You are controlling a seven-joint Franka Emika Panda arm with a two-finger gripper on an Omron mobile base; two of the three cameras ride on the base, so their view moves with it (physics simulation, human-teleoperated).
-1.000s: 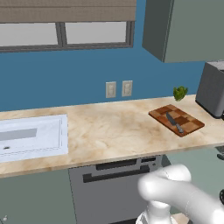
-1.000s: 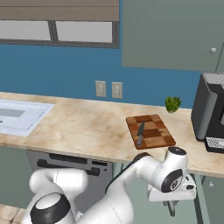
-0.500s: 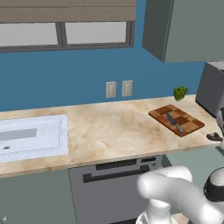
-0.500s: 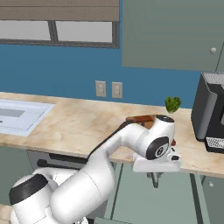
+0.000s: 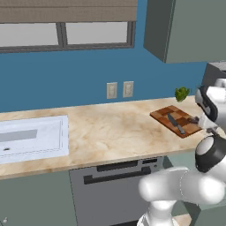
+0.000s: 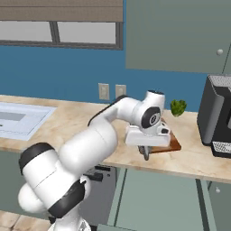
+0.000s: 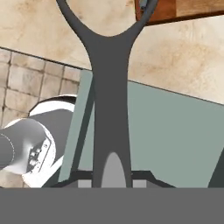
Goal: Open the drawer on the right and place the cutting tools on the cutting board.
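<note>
My gripper (image 6: 145, 153) hung at the counter's (image 5: 110, 132) front edge, just before the board (image 5: 176, 120), its tips hard to separate. In the hand view a slim dark forked tool (image 7: 109, 87) ran up between my closed fingers, clamped; its upper ends were cut off. A knife (image 5: 175, 123) lay on the board. The arm hid much of the board from the right. The drawer (image 7: 170, 135) sat below the gripper.
</note>
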